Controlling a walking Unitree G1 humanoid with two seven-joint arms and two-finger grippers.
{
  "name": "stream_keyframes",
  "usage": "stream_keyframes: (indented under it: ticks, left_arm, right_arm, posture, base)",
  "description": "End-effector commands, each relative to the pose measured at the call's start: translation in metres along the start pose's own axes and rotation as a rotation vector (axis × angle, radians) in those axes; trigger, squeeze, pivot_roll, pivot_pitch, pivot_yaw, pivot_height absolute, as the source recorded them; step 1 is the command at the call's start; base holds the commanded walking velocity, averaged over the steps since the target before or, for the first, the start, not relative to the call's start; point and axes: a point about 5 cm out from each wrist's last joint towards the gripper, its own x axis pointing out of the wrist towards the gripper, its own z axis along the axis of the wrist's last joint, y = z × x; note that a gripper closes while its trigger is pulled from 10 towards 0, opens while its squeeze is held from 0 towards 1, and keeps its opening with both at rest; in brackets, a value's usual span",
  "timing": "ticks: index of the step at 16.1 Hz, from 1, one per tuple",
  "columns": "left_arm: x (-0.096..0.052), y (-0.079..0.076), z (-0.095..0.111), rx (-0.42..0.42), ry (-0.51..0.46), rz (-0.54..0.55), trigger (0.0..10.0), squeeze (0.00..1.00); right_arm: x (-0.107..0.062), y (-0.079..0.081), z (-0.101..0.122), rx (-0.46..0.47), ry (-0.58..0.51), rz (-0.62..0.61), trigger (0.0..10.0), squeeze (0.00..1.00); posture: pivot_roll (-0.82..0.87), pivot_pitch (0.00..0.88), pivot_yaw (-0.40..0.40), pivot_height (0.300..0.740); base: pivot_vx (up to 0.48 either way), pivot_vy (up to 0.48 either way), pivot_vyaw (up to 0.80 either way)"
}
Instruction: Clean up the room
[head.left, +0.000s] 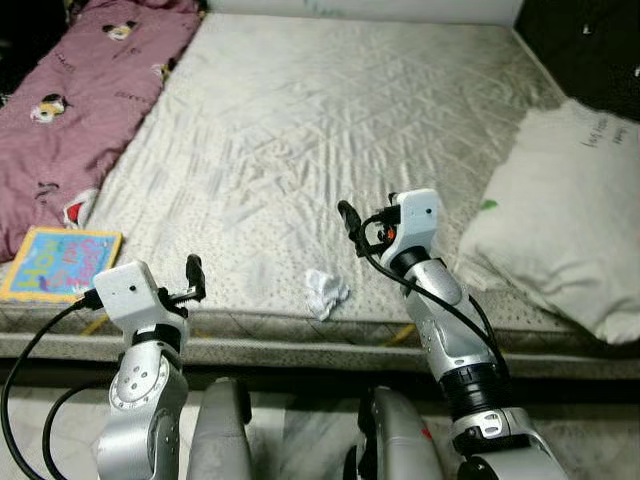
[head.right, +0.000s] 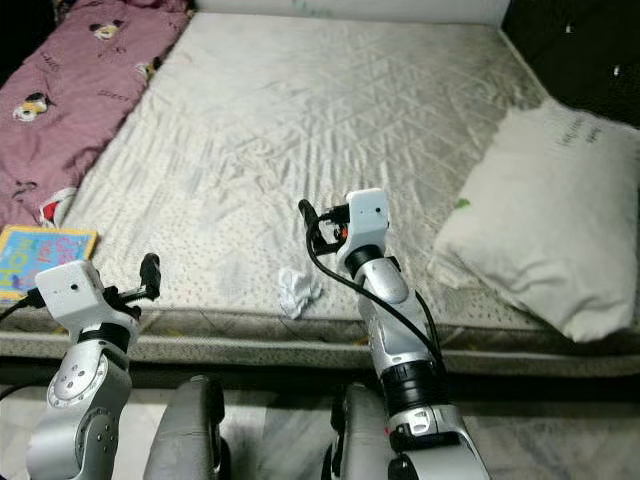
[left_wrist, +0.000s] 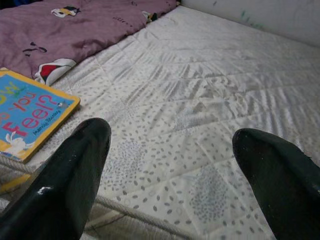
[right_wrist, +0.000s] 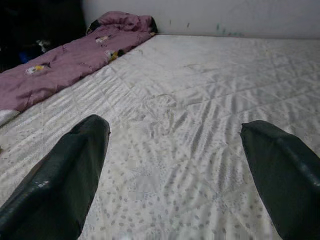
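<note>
Two grippers are held spread, w/ nothing gripped: left gripper (head.left: 193, 278) at the mattress (head.left: 330, 110) front edge, right gripper (head.left: 350, 225) above it. Crumpled tissue (head.left: 325, 291) lies near that edge, between both; picture book (head.left: 62, 262) at its left corner.

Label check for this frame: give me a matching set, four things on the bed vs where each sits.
Things:
1. book
2. tissue
3. pillow
4. blanket

Places:
a. right side of the mattress
b. front edge, between the two grippers
c. front left corner
d. along the left side

Pairs: 1-c, 2-b, 3-a, 4-d
</note>
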Motion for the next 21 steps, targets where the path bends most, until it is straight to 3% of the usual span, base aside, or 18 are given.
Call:
stream_keyframes:
  ticks: [1, 4, 7, 10, 12, 15, 21]
  left_arm:
    - [-0.002, 0.004, 0.002, 0.018, 0.0, 0.033, 10.0, 0.0]
    - [-0.007, 0.009, 0.003, 0.035, 0.002, 0.084, 10.0, 0.0]
    - [-0.013, 0.016, 0.004, 0.067, 0.005, 0.109, 10.0, 0.0]
    - [-0.019, 0.015, 0.01, 0.085, -0.001, 0.14, 10.0, 0.0]
    - [-0.032, 0.017, 0.017, 0.127, -0.026, 0.139, 10.0, 0.0]
    - [-0.046, 0.028, 0.013, 0.137, 0.003, 0.19, 10.0, 0.0]
    - [-0.068, 0.021, 0.017, 0.154, 0.006, 0.197, 10.0, 0.0]
  right_arm:
    - [0.003, 0.001, -0.002, -0.001, 0.02, 0.012, 10.0, 0.0]
    - [0.011, 0.006, -0.008, -0.01, 0.054, 0.062, 10.0, 0.0]
    - [0.018, 0.016, -0.016, -0.034, 0.098, 0.112, 10.0, 0.0]
    - [0.026, 0.012, -0.017, -0.01, 0.108, 0.085, 10.0, 0.0]
    - [0.033, 0.014, -0.018, 0.014, 0.131, 0.075, 10.0, 0.0]
    - [0.042, 0.028, -0.012, 0.009, 0.111, 0.107, 10.0, 0.0]
    - [0.055, 0.052, 0.002, 0.082, 0.041, 0.116, 10.0, 0.0]
  posture:
    - [0.02, 0.108, -0.031, 0.567]
    - [0.03, 0.128, -0.028, 0.527]
    - [0.06, 0.141, -0.02, 0.527]
    - [0.14, 0.145, -0.033, 0.527]
    - [0.19, 0.167, -0.044, 0.527]
    - [0.22, 0.188, -0.062, 0.527]
    - [0.3, 0.244, -0.082, 0.527]
  base:
    - [0.0, 0.0, 0.0]
    - [0.0, 0.0, 0.0]
    - [0.0, 0.0, 0.0]
    - [0.0, 0.0, 0.0]
    - [0.0, 0.0, 0.0]
    - [0.0, 0.0, 0.0]
    - [0.0, 0.0, 0.0]
